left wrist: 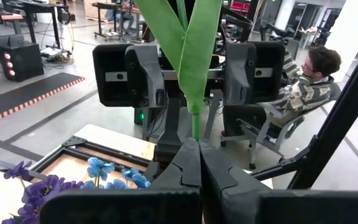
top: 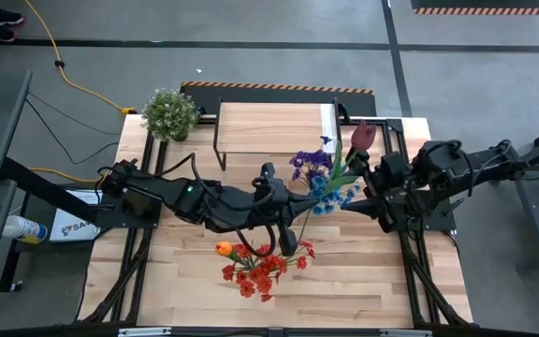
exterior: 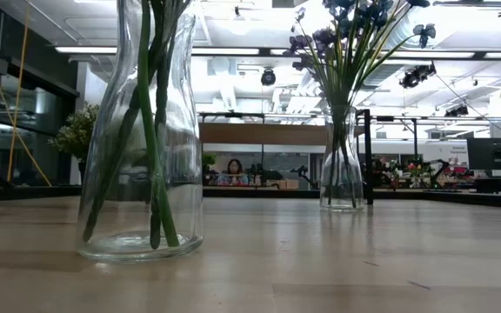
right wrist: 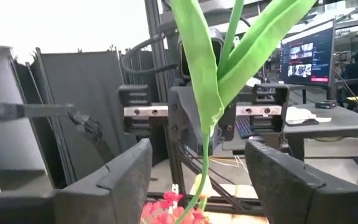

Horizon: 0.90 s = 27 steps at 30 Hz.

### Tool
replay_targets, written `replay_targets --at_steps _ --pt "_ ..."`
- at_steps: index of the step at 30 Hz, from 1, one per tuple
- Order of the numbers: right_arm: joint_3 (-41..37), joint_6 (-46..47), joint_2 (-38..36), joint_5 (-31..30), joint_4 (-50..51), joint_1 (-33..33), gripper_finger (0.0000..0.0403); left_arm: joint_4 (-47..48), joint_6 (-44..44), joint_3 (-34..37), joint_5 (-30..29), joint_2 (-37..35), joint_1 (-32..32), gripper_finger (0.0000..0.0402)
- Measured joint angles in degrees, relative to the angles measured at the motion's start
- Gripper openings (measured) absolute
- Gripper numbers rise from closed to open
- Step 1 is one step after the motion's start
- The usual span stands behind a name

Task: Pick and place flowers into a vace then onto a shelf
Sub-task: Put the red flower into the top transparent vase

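We see the left gripper [top: 342, 180] near table centre, clenched on the thin green stem of the dark maroon tulip-like artificial flower [top: 363, 135]; in the left wrist view the stem [left wrist: 195, 121] rises straight out of the shut fingers [left wrist: 185, 163]. The right gripper [top: 371, 178] faces it from 3 o'clock, fingers [right wrist: 124, 174] spread apart either side of the stem and leaves [right wrist: 205, 74], not touching, so released. The flower's long axis runs from about 7 to 1 o'clock in the high view, bloom end pointing at 1 o'clock toward the low wood-topped shelf with black metal legs [top: 269, 126]. We judge the flower light, its stem thin and bendy, leaves soft and floppy; best taken low on the bare stem below the leaves, since a grip on leaves would slip. Clear glass vase with purple and blue flowers [exterior: 342, 165] stands just beside the grippers; second glass vase with red and orange flowers [exterior: 142, 139] sits at 6 o'clock of centre.
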<state>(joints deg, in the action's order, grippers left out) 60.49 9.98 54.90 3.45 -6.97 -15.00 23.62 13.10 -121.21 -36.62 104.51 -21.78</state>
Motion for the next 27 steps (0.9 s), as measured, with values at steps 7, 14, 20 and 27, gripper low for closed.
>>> replay_targets --at_steps 7,14,20,27 --pt "0.00 0.47 0.75 0.09 -2.06 0.04 0.0252 -0.05 -1.29 0.00 0.00 -0.02 0.00 0.0022" --pt "0.00 0.59 0.71 -0.08 -3.82 0.07 0.0252 -0.68 -1.40 -0.06 -0.11 0.61 0.00 0.0022" --pt "0.00 2.88 0.71 0.20 -3.82 1.62 0.0252 -1.95 -2.38 -0.05 0.26 1.66 0.02 0.0022" --pt "0.00 3.08 0.71 0.93 -4.06 1.98 0.0252 -2.12 -2.58 0.02 0.07 1.79 0.04 0.0022"
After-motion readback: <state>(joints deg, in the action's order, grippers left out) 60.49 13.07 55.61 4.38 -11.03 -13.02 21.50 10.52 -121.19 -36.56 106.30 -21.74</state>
